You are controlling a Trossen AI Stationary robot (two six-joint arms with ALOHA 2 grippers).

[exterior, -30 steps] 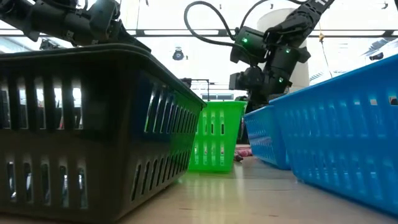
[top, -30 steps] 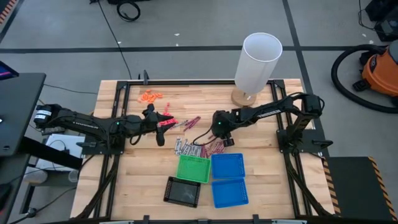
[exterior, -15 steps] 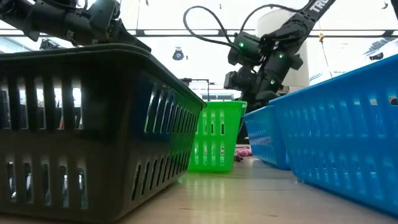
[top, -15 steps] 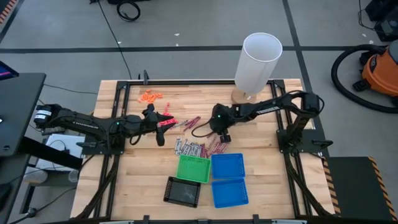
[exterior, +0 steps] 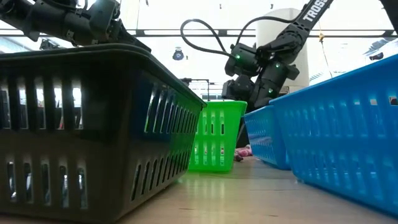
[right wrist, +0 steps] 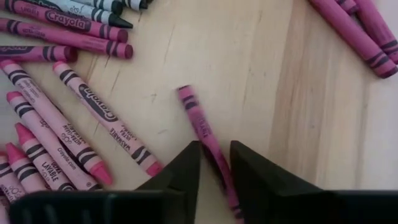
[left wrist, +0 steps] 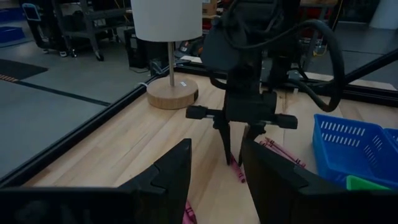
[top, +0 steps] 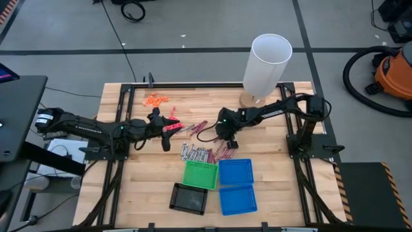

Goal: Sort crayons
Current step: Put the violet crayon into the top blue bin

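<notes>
Right gripper (right wrist: 214, 171) lowered, straddling (loosely) crayon (right wrist: 202, 127)

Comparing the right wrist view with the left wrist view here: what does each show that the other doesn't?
Only the right wrist view: the right tool with its fingers on either side of one magenta crayon, pink crayons spread beside it with readable labels.

Only the left wrist view: the right tool seen whole from outside, pointing down at the table, plus the lamp and blue basket.

Both: crayons on the wooden tabletop under the right tool.
</notes>
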